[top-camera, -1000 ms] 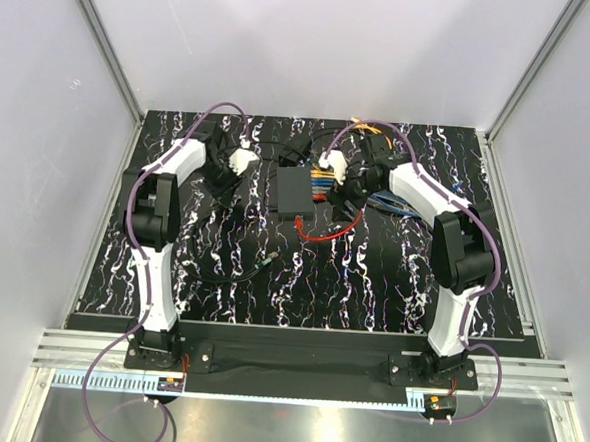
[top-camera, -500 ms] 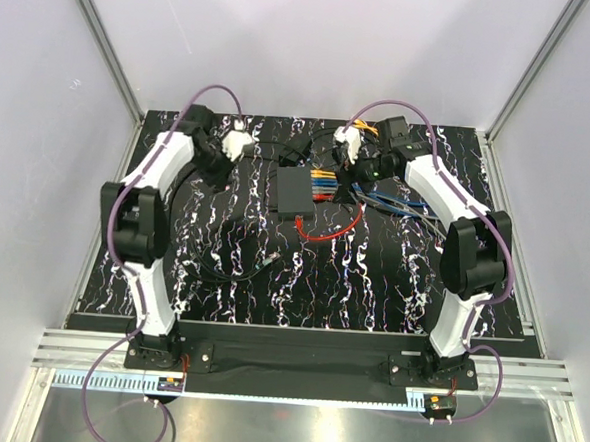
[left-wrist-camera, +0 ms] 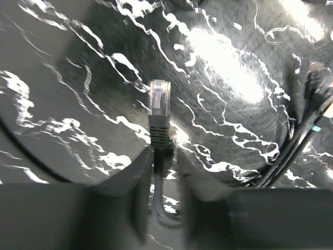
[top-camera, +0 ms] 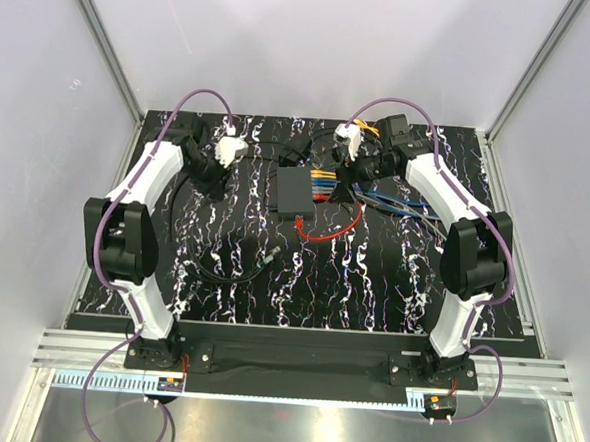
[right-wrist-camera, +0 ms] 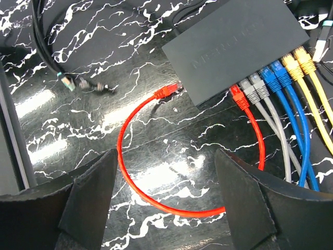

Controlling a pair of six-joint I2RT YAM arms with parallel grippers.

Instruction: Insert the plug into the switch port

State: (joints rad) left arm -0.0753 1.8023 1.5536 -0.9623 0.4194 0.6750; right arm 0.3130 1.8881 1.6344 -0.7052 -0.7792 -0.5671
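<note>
The switch (top-camera: 294,191) is a flat black box mid-table; it also shows in the right wrist view (right-wrist-camera: 234,44), with red, grey, blue and yellow cables plugged in a row along its right edge. My left gripper (top-camera: 216,174) (left-wrist-camera: 162,156) is left of the switch, shut on the boot of a black cable. The cable's clear plug (left-wrist-camera: 158,96) sticks out ahead of the fingers, above the table. My right gripper (top-camera: 356,170) (right-wrist-camera: 166,153) is open and empty, held high to the right of the switch. A red cable (right-wrist-camera: 122,156) loops below it, its free plug (right-wrist-camera: 166,91) lying beside the switch.
A black cable (top-camera: 197,260) curves across the left of the mat, with loose plug ends (right-wrist-camera: 67,80) left of the red loop. More black cables (left-wrist-camera: 291,151) lie at the right of the left wrist view. A bundle of blue and grey cables (top-camera: 396,202) spreads right of the switch.
My left arm has swung back and to the left, carrying the black plug away from the switch. My right gripper has pulled back toward the far edge and risen.
</note>
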